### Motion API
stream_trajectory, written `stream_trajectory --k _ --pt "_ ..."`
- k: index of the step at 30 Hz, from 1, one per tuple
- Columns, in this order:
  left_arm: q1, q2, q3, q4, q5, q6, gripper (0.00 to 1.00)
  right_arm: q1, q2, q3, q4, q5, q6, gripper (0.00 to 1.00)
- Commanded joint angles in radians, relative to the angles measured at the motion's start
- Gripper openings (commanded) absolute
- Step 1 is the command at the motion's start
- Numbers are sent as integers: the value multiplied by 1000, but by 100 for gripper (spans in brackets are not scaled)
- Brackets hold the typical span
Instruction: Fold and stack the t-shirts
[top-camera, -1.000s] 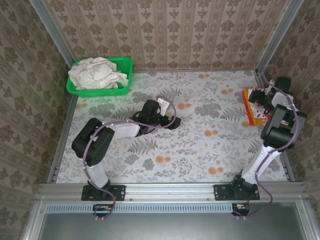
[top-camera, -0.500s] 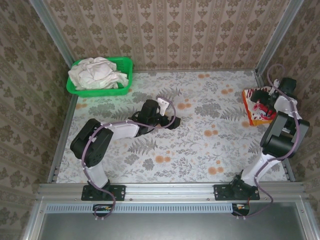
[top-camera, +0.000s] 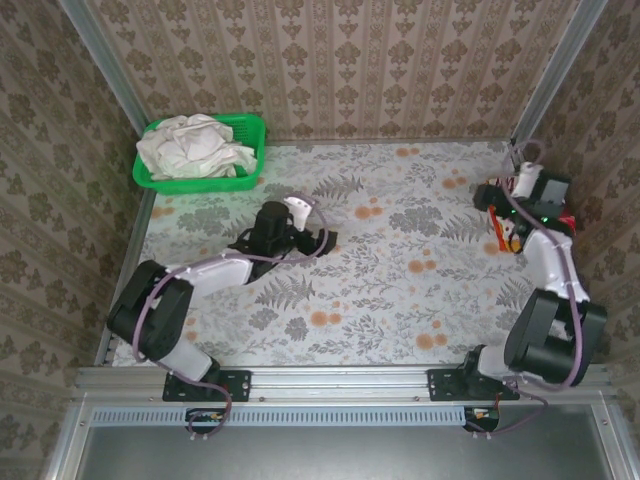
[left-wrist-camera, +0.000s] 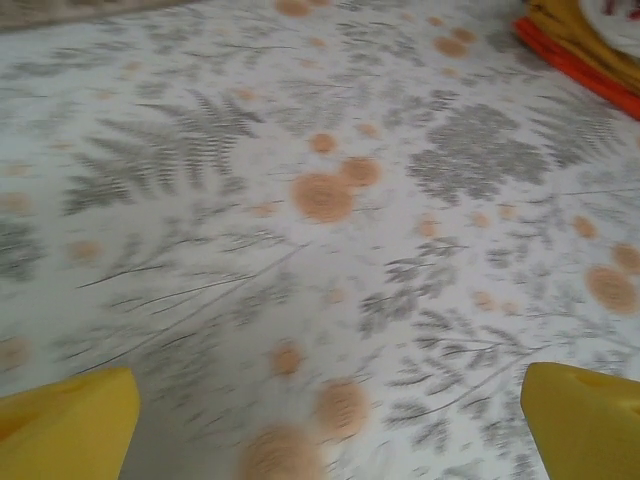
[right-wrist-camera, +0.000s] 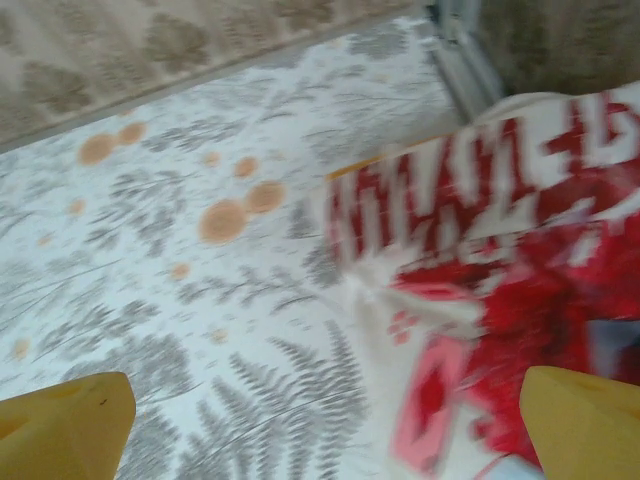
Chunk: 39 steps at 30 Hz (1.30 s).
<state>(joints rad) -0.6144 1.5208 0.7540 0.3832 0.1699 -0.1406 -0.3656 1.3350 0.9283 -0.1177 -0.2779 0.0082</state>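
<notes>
Fern-print table (top-camera: 400, 270), damask walls (top-camera: 330, 70) (basket (top-camera: 251, 126) of t-shirts (top-camera: 195, 146))

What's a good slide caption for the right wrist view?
Right arm's open yellow fingers face the red-and-white printed t-shirt on the floral table.

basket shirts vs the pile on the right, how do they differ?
Colour: basket shirts are off-white; the pile shows a red-and-white print with an orange edge. Pose: basket shirts lie crumpled in the green basket; the pile lies fairly flat on the table. The open right hand hovers over the pile, not the basket shirts. Both are cloth shirts.
</notes>
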Motion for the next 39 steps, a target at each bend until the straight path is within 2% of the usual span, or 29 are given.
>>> stream_trajectory --k 1,7,9,12,16,18,20,23,27,30,35,37,39 --pt "38 -135 -73 1 -183 108 100 115 -105 -121 125 4 27 100" --pt "168 -378 -173 -140 -358 159 100 301 -203 -368 347 126 106 100" --pt "251 -437 -207 -191 -393 171 100 325 -183 -429 434 157 93 100" --pt "380 -505 -274 -214 -382 146 100 329 -120 -498 603 221 86 100" --pt "524 -515 -404 -34 -328 153 100 335 -9 -559 849 221 71 100" --pt "573 -464 -431 69 -289 168 100 341 9 -541 842 217 45 100" --pt "619 -376 -431 157 -218 161 100 344 74 -549 935 239 37 100" --pt "640 -226 -407 317 -128 178 100 347 173 -560 1038 240 36 100" --pt "680 -106 -330 337 -49 138 100 353 199 -539 1015 248 28 100" --pt "669 -33 -312 367 -28 159 100 355 201 -529 1000 244 24 100" --pt "603 -10 -310 373 -163 194 100 356 201 -525 987 251 24 100" --pt "600 15 -345 459 -167 201 100 356 201 -525 987 254 26 100" --pt "596 8 -342 442 -170 199 100 358 201 -525 987 255 26 100"
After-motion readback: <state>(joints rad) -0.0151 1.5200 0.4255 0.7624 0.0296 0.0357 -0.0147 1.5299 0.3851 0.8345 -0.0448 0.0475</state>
